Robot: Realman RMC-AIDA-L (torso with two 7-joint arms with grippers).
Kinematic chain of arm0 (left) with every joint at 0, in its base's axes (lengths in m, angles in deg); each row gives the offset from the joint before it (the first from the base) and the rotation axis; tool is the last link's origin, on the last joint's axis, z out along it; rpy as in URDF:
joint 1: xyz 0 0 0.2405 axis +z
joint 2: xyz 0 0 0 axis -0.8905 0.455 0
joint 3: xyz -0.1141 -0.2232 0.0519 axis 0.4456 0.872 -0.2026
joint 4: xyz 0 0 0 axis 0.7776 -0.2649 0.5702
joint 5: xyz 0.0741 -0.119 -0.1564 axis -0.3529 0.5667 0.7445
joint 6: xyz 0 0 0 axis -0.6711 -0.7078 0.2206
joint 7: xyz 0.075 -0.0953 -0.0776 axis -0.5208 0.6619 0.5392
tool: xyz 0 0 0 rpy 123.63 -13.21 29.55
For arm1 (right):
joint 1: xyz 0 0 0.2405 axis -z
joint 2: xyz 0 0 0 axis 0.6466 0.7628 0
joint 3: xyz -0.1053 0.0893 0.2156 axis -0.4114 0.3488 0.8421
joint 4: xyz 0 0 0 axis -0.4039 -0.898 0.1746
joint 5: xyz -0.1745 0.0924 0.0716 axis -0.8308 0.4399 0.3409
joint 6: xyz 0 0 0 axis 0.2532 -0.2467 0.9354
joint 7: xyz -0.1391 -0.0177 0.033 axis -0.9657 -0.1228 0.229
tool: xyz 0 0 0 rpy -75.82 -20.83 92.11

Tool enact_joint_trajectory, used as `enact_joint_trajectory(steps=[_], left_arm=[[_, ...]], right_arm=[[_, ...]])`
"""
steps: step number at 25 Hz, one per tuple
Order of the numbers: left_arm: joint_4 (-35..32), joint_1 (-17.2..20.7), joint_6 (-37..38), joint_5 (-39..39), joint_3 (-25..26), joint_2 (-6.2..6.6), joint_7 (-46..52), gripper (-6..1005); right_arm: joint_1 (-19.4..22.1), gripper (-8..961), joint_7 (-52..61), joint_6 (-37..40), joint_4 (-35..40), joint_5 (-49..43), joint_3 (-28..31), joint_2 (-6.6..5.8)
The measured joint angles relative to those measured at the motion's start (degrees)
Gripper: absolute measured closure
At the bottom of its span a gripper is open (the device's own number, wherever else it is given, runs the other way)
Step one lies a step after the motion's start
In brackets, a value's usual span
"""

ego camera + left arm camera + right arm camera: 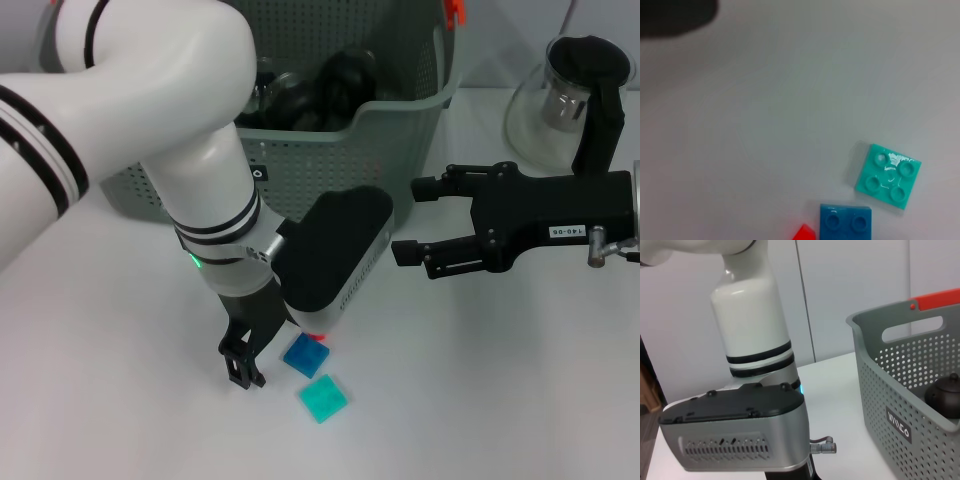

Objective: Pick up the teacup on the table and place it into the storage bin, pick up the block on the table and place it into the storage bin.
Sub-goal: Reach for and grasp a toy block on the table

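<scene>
Low, left claw (243,362) hovers just beside blue block (305,355).

Glossy plastic blocks (888,175), perforated plastic bin (400,130)

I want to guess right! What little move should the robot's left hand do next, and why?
Probably slide sideways over the blue block and drop a little. The left gripper is down at the table just beside that block, not holding anything, and the storage bin has no block showing yet. The right gripper hangs open, off to the side.
</scene>
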Motion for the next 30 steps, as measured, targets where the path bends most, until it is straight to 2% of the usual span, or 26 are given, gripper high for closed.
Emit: enact_joint_trajectory(steps=[6, 30], left_arm=[[1.9, -1.4, 0.1, 0.1, -0.5, -0.07, 0.7, 150], [3.6, -2.9, -0.7, 2.1, -1.2, -0.24, 1.0, 156]], right_arm=[[0.2, 24, -0.1, 0.0, 0.0, 0.0, 0.0, 0.00], [0.1, 24, -0.6, 0.4, -0.8, 0.2, 0.6, -0.09]])
